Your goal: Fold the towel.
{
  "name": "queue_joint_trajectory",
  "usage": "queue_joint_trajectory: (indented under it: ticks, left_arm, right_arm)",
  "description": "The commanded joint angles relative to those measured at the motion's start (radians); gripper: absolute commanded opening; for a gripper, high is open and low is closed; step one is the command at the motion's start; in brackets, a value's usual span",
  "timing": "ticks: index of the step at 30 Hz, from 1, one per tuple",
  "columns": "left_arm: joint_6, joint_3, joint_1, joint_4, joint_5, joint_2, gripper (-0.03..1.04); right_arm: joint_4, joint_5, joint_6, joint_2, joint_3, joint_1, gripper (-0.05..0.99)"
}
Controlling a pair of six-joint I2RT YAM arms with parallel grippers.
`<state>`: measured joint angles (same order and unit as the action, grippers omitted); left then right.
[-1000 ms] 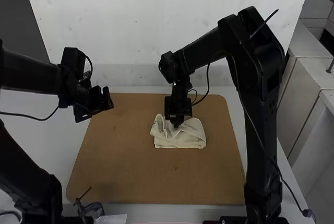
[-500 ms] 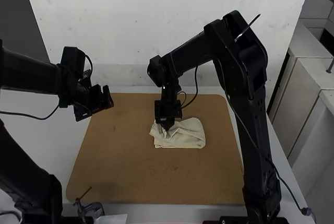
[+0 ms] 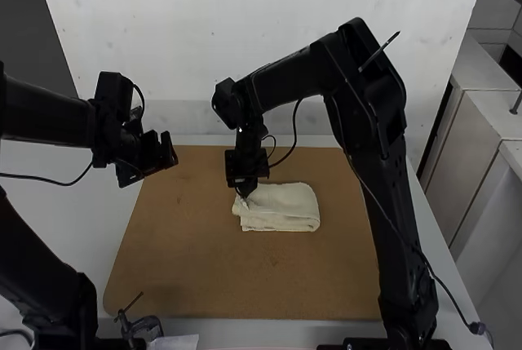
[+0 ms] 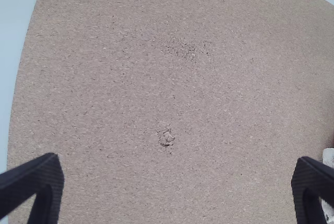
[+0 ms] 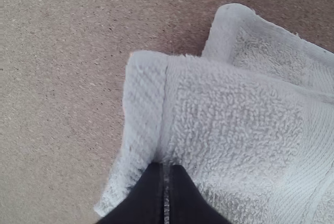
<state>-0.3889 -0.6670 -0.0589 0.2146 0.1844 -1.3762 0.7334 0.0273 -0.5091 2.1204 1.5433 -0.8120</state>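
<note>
Over the last second, the right gripper [image 5: 164,167] has been shifted toward the left of the high view's frame, along the towel [image 3: 285,203]; the creases seen there at the towel's left part have been smoothed, so a flap seems to have been laid down and the fold appears nearly done (the left edges are still stepped, and some squaring may be needed). The right fingers are brought together over the cloth near its left edge; whether any cloth is pinched cannot be told. The left gripper [image 4: 179,162] is held wide apart, unmoved, at the left of the high view; the towel is seen folded in layers just right of centre, on the brown board [image 3: 245,276]. Counted: one towel; one board; two grippers; two arms.
</note>
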Motion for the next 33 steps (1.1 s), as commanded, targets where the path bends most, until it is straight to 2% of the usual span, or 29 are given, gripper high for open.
queue_joint_trajectory:
  ticks: [1,12,14,17,21,23,28,33]
  left_arm:
    - [0.016,0.010,0.001,-0.007,0.009,0.009,0.98]
    - [0.031,0.021,0.013,-0.009,0.010,0.011,0.97]
    - [0.035,0.021,0.016,-0.009,0.010,0.019,0.97]
    - [0.038,0.020,0.022,-0.009,0.013,0.031,0.97]
    - [0.044,0.018,0.027,-0.009,0.020,0.049,0.97]
    - [0.048,0.015,0.036,-0.011,0.018,0.052,0.97]
    - [0.068,0.007,0.070,-0.009,0.020,0.078,0.97]
    - [0.079,0.007,0.091,0.003,0.030,0.144,0.97]
  right_arm:
    - [0.006,0.005,-0.012,0.038,0.040,-0.016,0.01]
    - [0.000,0.002,-0.014,-0.031,0.044,0.005,0.03]
    - [0.023,0.003,-0.012,-0.080,0.060,0.014,0.20]
    - [0.038,0.003,-0.009,-0.163,0.067,0.033,0.57]
    - [0.063,0.005,0.007,-0.255,0.074,0.076,0.79]
    - [0.077,0.010,0.011,-0.298,0.060,0.103,0.96]
    - [0.003,0.039,0.049,-0.450,-0.081,0.251,0.97]
    - [-0.150,0.039,0.124,-0.688,-0.359,0.439,0.97]
